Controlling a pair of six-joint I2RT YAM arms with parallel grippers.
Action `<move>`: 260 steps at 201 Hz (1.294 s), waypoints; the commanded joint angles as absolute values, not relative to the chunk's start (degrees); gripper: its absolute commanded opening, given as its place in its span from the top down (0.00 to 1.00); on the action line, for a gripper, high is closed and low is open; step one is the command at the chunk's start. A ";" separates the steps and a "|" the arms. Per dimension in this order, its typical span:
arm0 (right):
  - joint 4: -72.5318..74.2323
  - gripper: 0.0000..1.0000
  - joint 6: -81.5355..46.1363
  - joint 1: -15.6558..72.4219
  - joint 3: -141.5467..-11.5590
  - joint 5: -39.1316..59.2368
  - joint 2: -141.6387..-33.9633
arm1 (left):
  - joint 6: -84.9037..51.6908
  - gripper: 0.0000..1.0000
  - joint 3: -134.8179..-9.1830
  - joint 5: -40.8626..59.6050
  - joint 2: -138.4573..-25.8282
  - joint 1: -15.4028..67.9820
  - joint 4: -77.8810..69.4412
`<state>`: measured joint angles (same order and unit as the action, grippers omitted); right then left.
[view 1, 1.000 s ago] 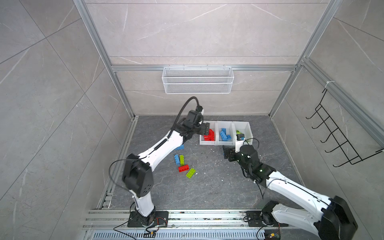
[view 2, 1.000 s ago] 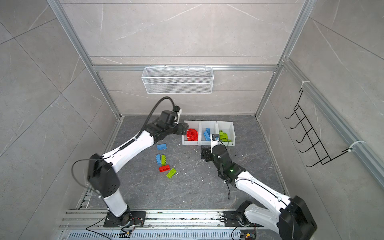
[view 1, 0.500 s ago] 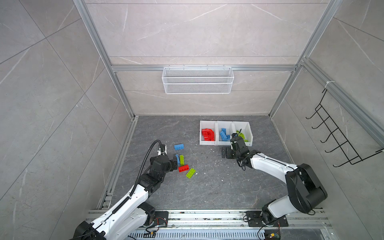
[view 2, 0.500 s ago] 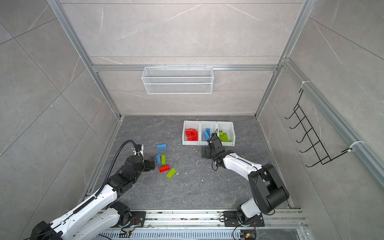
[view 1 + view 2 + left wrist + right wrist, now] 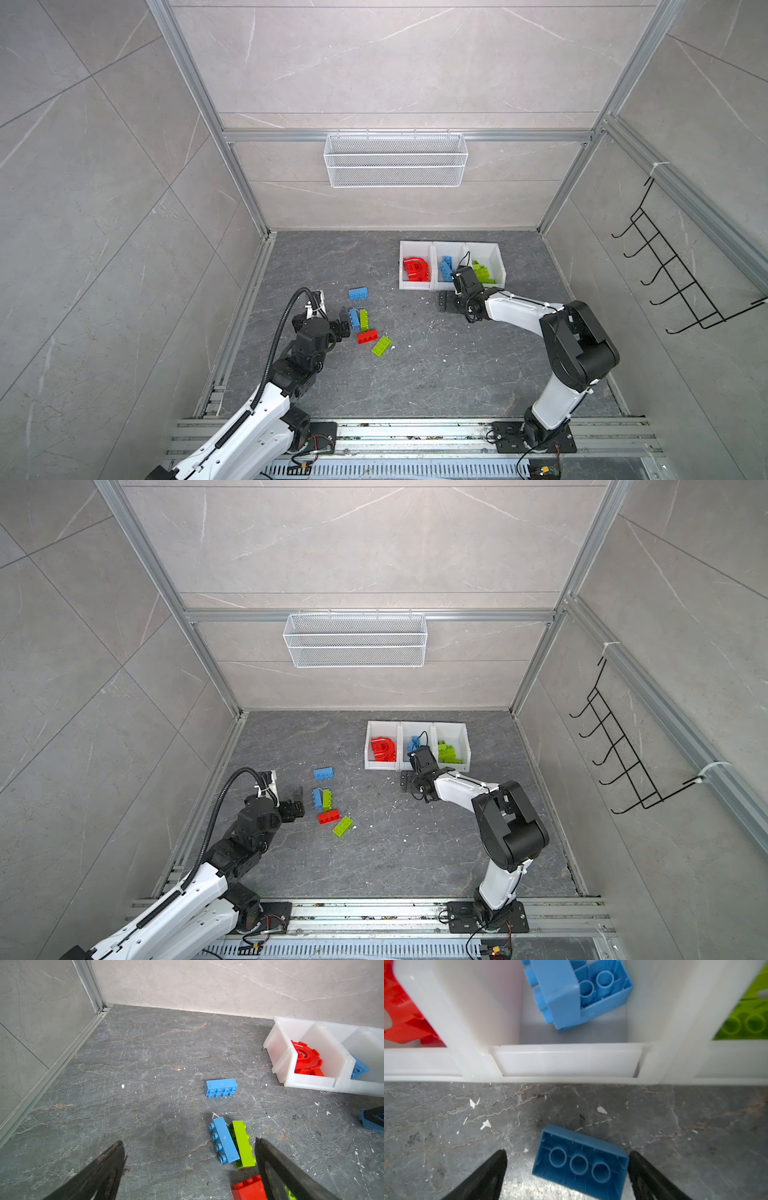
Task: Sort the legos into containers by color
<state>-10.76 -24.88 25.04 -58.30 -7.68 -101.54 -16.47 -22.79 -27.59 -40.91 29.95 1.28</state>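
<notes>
Grey marbled bench (image 5: 415,374) carries everything. Right fingers (image 5: 488,1174) stand apart around an upturned blue brick (image 5: 580,1164), skewed, just short of the middle bin (image 5: 566,1059); closing could twist it loose. Left fingers (image 5: 99,1172), apart and empty, may pinch the touching blue-and-green pair (image 5: 225,1142) just inside one finger together.

White wire basket (image 5: 395,160) hangs at back, black hook rack (image 5: 681,268) at right.

Wide bare grey stone floor (image 5: 436,374) mid-table. Cluttered at left by loose blue, green and red plastic bricks (image 5: 363,320); walled at rear by joined white plastic bins (image 5: 415,286).
</notes>
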 commanded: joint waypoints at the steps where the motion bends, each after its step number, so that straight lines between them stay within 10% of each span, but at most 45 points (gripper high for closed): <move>1: -14.79 0.10 -25.40 25.11 -60.83 -8.67 -104.04 | -17.05 0.01 -22.78 -29.45 -38.93 29.62 0.06; 260: -23.12 0.45 -16.77 22.32 -80.83 -5.71 -102.75 | -17.94 0.01 -19.65 -28.44 -40.93 29.23 -4.42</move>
